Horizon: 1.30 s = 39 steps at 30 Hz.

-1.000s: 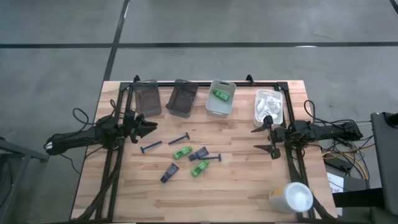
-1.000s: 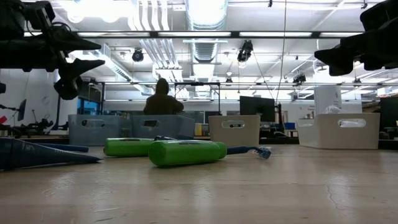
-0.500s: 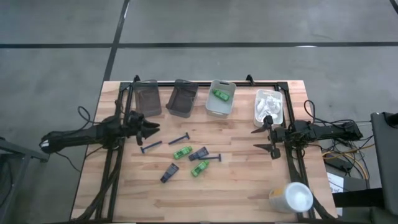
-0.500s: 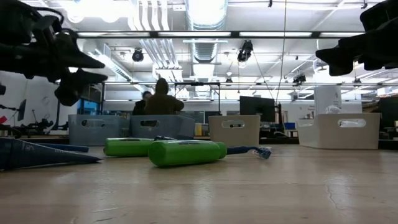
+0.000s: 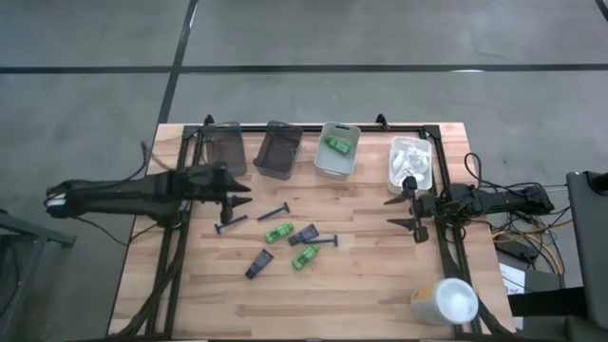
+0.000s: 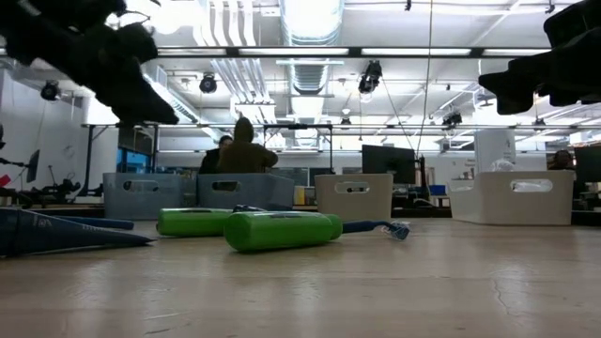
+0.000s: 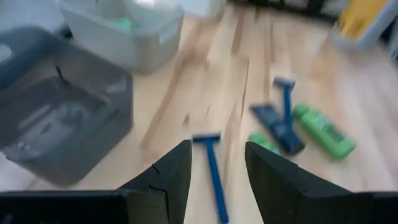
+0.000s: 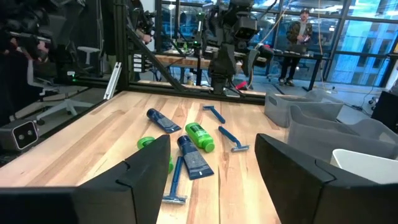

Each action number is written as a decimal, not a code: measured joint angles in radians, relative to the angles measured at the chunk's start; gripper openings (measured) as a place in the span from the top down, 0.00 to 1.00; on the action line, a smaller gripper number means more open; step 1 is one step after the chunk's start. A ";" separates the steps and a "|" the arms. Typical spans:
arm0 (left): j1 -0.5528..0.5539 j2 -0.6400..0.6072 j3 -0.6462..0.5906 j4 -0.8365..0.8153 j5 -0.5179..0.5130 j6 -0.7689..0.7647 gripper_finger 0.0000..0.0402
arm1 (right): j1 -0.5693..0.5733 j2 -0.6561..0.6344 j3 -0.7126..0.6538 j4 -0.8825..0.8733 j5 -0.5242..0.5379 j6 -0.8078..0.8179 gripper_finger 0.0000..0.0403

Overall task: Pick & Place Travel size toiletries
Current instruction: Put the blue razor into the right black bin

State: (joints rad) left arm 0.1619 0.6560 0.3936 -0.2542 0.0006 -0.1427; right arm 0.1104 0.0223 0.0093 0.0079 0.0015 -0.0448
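Three dark blue razors lie flat on the table: one (image 5: pixel 229 225) just nearer than my left gripper, one (image 5: pixel 275 213) to its right, one (image 5: pixel 327 240) by the packs. Two green packs (image 5: pixel 278 232) (image 5: pixel 305 256) and two dark blue pieces (image 5: pixel 258 263) (image 5: pixel 304 234) lie around them. Another green pack (image 5: pixel 336 144) lies in a light grey bin, and white packets (image 5: pixel 408 160) fill a white bin. My left gripper (image 5: pixel 236 198) (image 7: pixel 216 149) is open above the table, with a razor (image 7: pixel 212 167) ahead between its fingers. My right gripper (image 5: pixel 407 214) (image 8: pixel 212 140) waits open at the right.
Along the far edge stand two dark grey bins (image 5: pixel 226 152) (image 5: pixel 278 150), the light grey bin (image 5: pixel 339 161) and the white bin (image 5: pixel 425 169). A large white cup (image 5: pixel 445 302) lies at the near right corner. People stand in the room beyond the table (image 6: pixel 246 150).
My left arm has reached out toward the table's right, bringing its gripper closer to the blue razors. In the low view the gripper has come down slightly and tipped its fingers downward. The right arm and all items have stayed where they were.
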 joint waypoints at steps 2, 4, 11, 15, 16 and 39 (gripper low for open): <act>0.000 0.052 0.061 -0.061 0.000 0.012 0.61 | 0.000 0.000 0.000 0.000 0.000 0.000 0.44; 0.000 0.100 0.111 -0.127 0.001 0.012 0.61 | 0.000 0.000 0.000 0.000 0.000 0.000 0.44; 0.000 0.228 0.240 -0.209 0.001 -0.023 0.61 | 0.000 0.000 0.000 0.000 0.000 0.000 0.42; 0.000 0.287 0.269 -0.200 0.002 -0.039 0.61 | 0.000 -0.001 0.000 0.000 0.000 0.000 0.39; 0.000 0.306 0.273 -0.204 0.001 -0.039 0.61 | 0.000 0.000 0.000 0.000 0.000 0.000 0.38; 0.000 0.699 0.289 -0.104 -0.001 -0.130 0.44 | 0.000 0.000 0.000 0.000 0.000 0.000 0.21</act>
State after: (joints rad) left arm 0.1619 1.3554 0.6830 -0.3584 -0.0001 -0.2729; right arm 0.1108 0.0223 0.0093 0.0082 0.0013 -0.0448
